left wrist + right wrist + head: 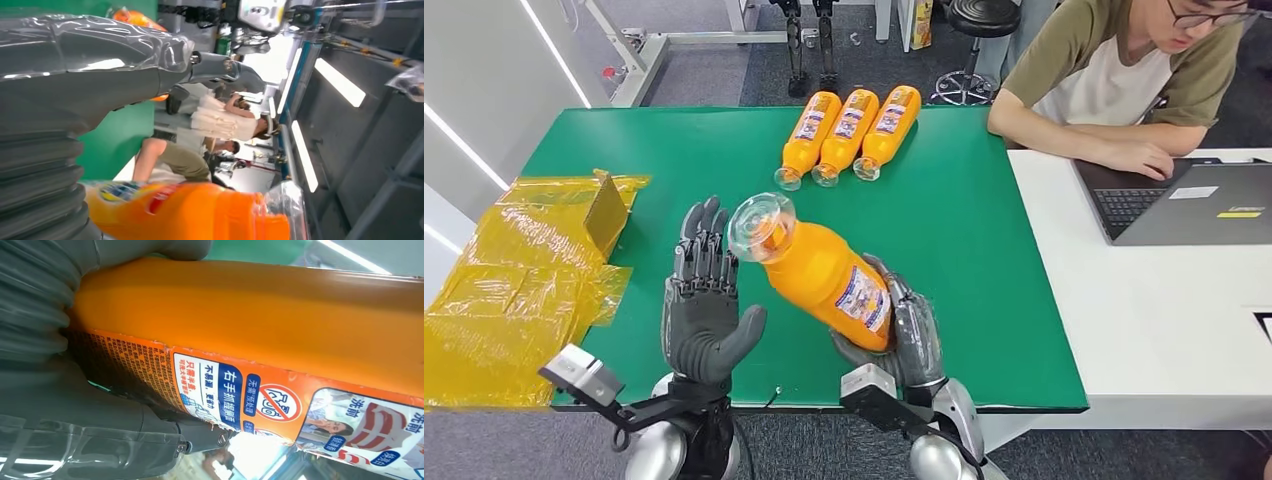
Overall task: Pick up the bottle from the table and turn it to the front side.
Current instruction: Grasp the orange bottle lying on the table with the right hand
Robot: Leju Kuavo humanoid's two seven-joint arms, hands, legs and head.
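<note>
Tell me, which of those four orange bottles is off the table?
The orange bottle gripped by the right robot hand, tilted above the green table. The other three bottles lie side by side at the far edge.

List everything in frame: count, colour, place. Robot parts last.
held bottle: 1, orange with clear cap, tilted above the table's near edge, cap toward the left hand
bottles in a row: 3, orange, lying side by side at the far middle of the table, caps toward the robot
green table: 1, green top, ahead of the robot
yellow plastic sheet: 1, crumpled, on the table's left end
white desk: 1, right of the table
laptop: 1, grey, open on the desk
person: 1, olive and white shirt, seated at the laptop
stool: 1, black, beyond the table
left hand: grey, open beside the cap
right hand: grey, gripping the held bottle's lower body
</note>
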